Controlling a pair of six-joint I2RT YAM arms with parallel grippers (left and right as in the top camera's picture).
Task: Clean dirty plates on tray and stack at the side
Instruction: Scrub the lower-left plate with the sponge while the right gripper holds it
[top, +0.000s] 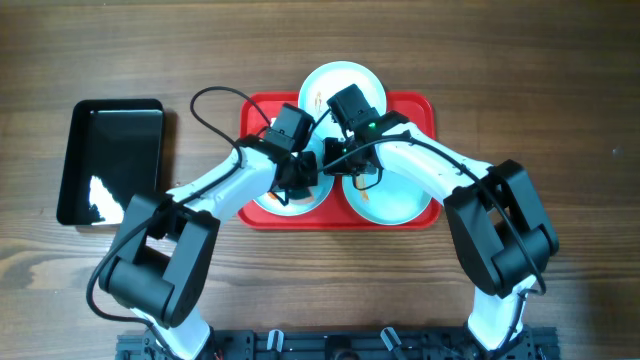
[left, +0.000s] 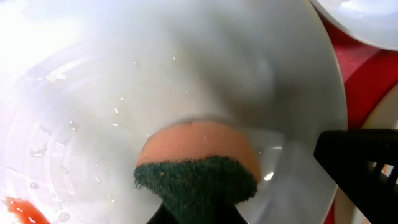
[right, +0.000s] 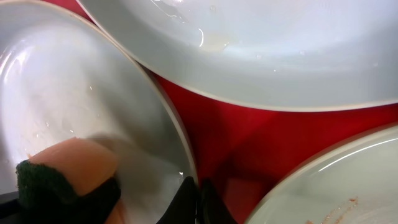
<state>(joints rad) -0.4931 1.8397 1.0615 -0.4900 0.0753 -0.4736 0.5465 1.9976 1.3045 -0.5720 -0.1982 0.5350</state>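
Right now your left claw (left: 194, 215) is clamped on the sponge (left: 198, 155), which sits against the near-left plate (left: 186, 62) on the red tray (top: 420, 108). Your right claw (right: 198, 199) has its tips together at that plate's rim, on the tray's middle side. I can't tell whether it pinches the rim or only braces it.

Key relation: the orange smear (left: 22, 211) lies left of the sponge in the left wrist view, close to the plate's edge and well apart from the pad. So the wipe should go left, away from the right claw. The left arm is the nearer one for it.

The far plate (top: 345, 80) and near-right plate (top: 395, 200) lie on the tray, not stacked. The near-right plate shows faint smears too.
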